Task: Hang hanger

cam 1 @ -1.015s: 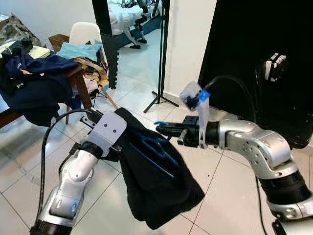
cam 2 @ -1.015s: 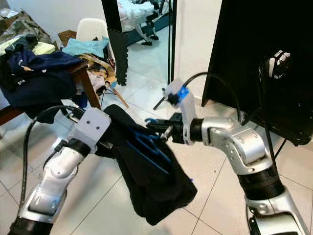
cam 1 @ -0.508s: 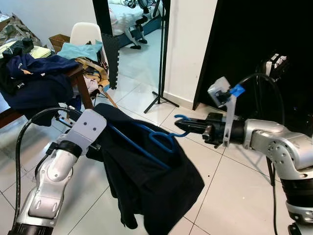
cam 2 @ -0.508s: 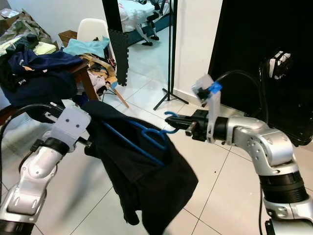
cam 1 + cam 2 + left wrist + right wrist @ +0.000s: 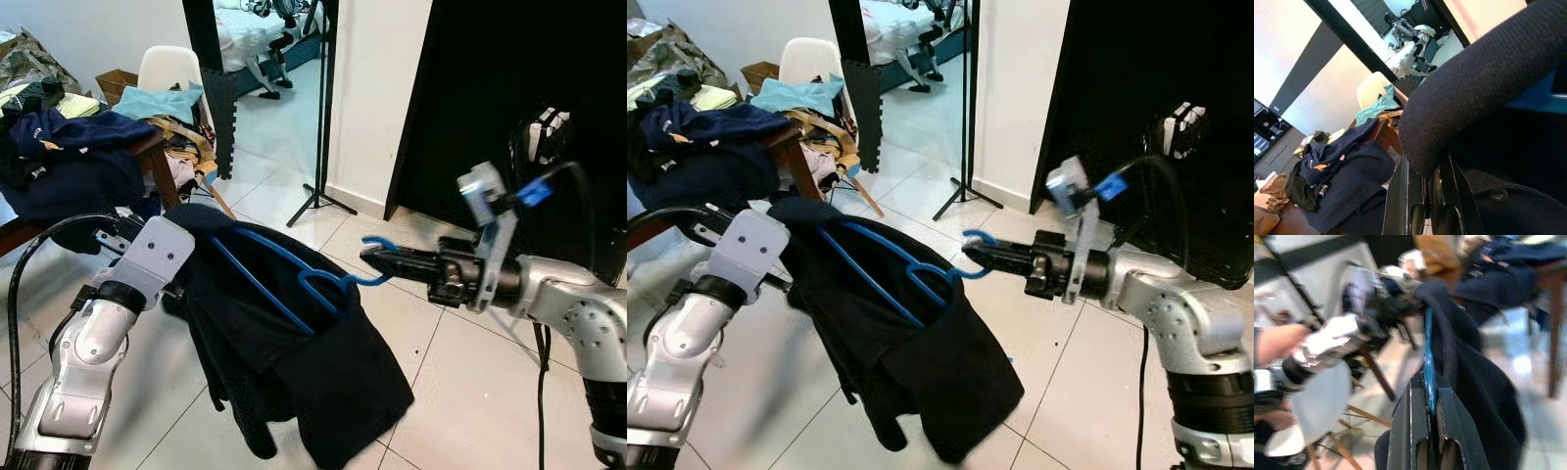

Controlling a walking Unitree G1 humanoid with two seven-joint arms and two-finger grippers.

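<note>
Right now the right claw (image 5: 377, 258) pinches the blue hanger (image 5: 294, 279) hook.

One blue hanger (image 5: 284, 279), carrying one black garment (image 5: 304, 372). Two tools: the left tool (image 5: 176, 284) and the right tool (image 5: 377, 257). One white chair (image 5: 168, 67) far left. One surface (image 5: 147, 147) heaped with clothes. One black stand (image 5: 321, 127).

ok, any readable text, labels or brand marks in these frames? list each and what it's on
No readable text.
Small light marks on the navy garment piled on the table: too small to read.
Blue hanger, black garment, right gripper: no markings visible.
</note>
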